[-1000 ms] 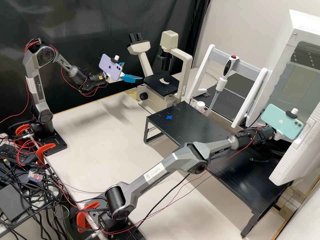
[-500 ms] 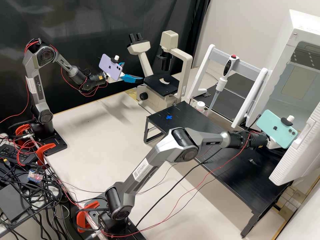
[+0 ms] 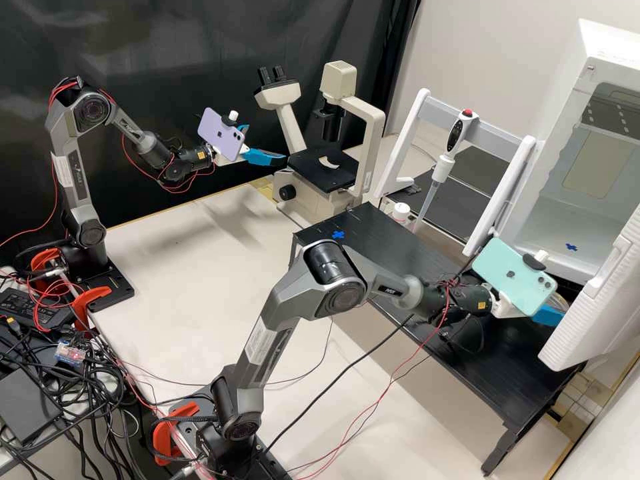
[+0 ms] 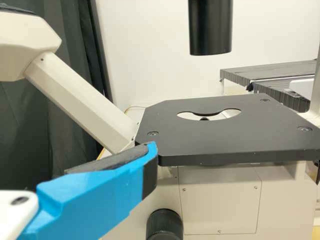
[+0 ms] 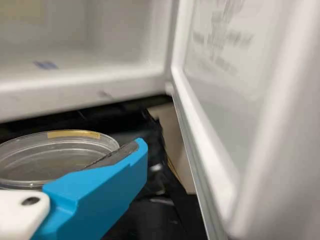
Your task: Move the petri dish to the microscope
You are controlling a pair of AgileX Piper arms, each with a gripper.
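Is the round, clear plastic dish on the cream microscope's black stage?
No, the dish is in the right arm's blue jaws, near the open white door.

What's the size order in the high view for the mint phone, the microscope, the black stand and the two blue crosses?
1. Black stand
2. Microscope
3. Mint phone
4. Blue cross on the stand and blue cross in the white chamber: too alike to rank

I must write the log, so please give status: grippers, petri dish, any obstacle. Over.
Left gripper open, beside microscope stage. Right gripper shut on petri dish, outside the white cabinet. Cabinet's open door close by, possible obstacle.
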